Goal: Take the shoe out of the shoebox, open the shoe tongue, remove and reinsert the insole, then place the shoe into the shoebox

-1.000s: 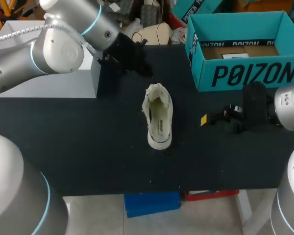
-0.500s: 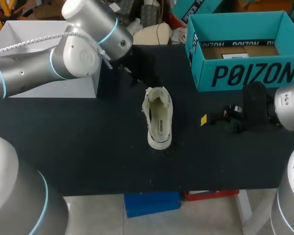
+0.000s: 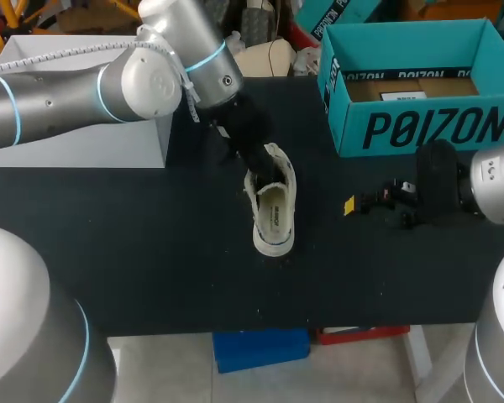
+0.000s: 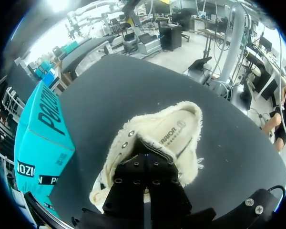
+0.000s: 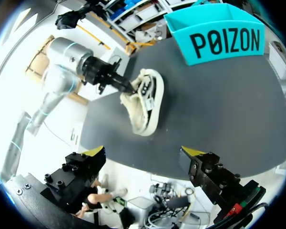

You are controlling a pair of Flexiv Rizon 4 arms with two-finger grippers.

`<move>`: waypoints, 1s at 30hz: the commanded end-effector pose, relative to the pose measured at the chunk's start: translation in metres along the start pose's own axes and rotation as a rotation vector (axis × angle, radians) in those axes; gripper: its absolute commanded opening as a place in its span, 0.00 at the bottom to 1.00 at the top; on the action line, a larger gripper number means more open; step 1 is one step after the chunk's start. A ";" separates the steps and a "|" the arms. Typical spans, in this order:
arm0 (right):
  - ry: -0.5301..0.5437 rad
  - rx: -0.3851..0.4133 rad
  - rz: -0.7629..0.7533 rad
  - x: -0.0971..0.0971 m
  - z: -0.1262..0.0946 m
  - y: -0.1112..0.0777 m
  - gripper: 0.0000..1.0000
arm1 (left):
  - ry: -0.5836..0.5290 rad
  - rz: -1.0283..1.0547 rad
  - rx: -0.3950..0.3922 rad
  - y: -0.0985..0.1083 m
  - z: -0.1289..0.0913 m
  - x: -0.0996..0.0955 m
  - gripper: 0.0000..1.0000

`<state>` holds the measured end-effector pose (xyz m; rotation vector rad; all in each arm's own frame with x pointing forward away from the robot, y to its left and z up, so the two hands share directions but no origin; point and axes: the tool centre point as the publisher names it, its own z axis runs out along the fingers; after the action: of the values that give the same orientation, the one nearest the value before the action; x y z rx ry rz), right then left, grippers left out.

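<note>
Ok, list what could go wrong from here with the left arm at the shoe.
1. The shoe stands free on the table, the open right gripper well apart from it, so a pull by the left gripper may drag or tip it.
2. The left gripper's end is hidden in the shoe's opening; it may grip the wrong part of the upper.

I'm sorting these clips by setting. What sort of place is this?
Most likely a robotics lab test bench: a left arm and a right arm reach over a black table, with one pale shoe and an open teal shoebox on it.
</note>
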<state>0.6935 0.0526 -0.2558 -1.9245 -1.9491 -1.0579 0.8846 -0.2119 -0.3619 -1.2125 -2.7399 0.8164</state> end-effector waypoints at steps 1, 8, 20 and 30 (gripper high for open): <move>-0.001 0.001 0.000 0.000 0.000 0.000 1.00 | 0.006 0.003 0.007 0.000 0.013 0.002 0.00; -0.001 0.001 0.000 0.000 0.000 0.000 1.00 | -0.011 0.099 0.019 -0.016 -0.023 0.007 0.00; -0.001 0.001 0.000 0.000 0.000 0.000 1.00 | -0.007 0.453 -0.126 -0.037 -0.086 0.011 0.47; -0.001 0.001 0.000 0.000 0.000 0.000 1.00 | 0.038 0.644 -0.179 -0.020 -0.068 0.014 0.58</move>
<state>0.6935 0.0526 -0.2558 -1.9245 -1.9491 -1.0578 0.8772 -0.1790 -0.2896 -2.1703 -2.4328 0.5571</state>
